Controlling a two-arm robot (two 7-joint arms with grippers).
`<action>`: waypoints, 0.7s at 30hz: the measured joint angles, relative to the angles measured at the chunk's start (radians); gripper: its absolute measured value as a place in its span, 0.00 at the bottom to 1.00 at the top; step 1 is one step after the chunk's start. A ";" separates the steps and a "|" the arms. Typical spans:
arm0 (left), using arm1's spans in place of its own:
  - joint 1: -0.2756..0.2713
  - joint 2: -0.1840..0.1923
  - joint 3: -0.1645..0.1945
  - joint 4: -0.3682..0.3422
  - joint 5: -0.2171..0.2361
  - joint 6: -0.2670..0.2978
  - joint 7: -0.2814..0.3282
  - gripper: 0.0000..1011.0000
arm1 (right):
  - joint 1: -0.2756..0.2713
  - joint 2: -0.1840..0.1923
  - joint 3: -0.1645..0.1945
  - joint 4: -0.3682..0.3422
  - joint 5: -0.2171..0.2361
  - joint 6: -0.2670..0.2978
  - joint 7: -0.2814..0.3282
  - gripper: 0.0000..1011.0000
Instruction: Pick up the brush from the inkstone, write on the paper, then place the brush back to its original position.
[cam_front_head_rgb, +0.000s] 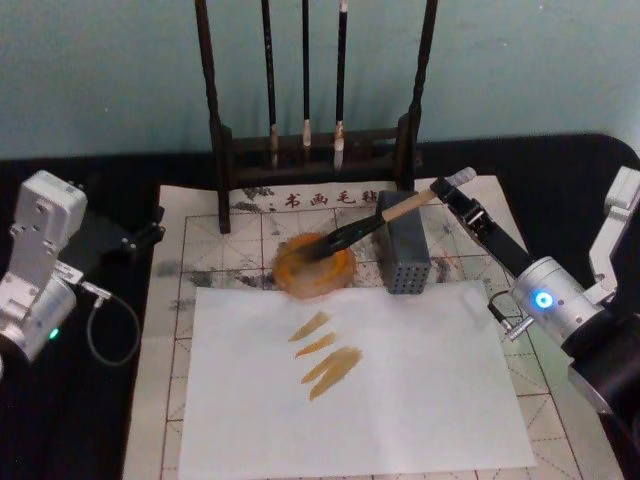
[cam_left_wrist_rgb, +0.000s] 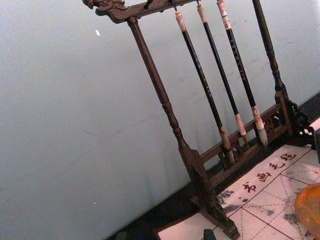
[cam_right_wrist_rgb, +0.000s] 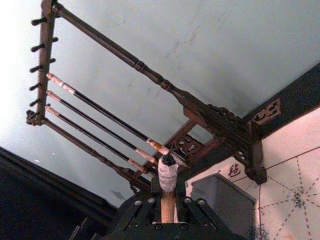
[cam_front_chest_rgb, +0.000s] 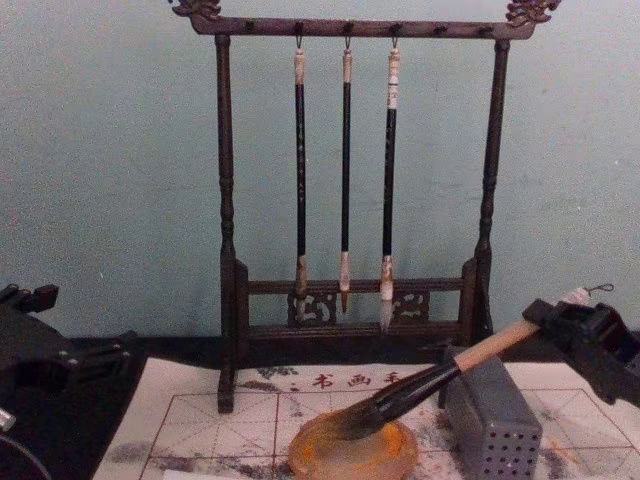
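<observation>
Wooden rack (cam_front_chest_rgb: 226, 150) with three thin brushes (cam_front_chest_rgb: 345, 170), grey perforated box (cam_front_chest_rgb: 490, 415)

- The low part of the brush (cam_right_wrist_rgb: 168, 175) handle is hidden inside the right gripper (cam_right_wrist_rgb: 168, 206)
- The inkstone (cam_left_wrist_rgb: 309, 210) is cut off by the edge in the left wrist view
- The red words (cam_front_head_rgb: 320, 199) on the paper (cam_front_head_rgb: 190, 228) are large enough to read

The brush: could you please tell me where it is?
Head view, right of centre: the brush slants, bristles in the inkstone, handle over the grey box, end held by the right gripper.
</observation>
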 joint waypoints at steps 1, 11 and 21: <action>0.000 0.000 0.000 0.000 0.000 0.000 0.000 0.99 | 0.000 0.003 -0.003 -0.003 0.005 0.000 0.002 0.18; 0.000 0.000 0.000 0.000 0.000 0.000 0.000 0.99 | -0.006 0.028 -0.024 -0.042 0.038 0.002 0.014 0.18; 0.000 0.000 0.000 0.000 0.000 0.000 0.000 0.99 | -0.018 0.076 -0.050 -0.106 0.046 0.004 0.036 0.18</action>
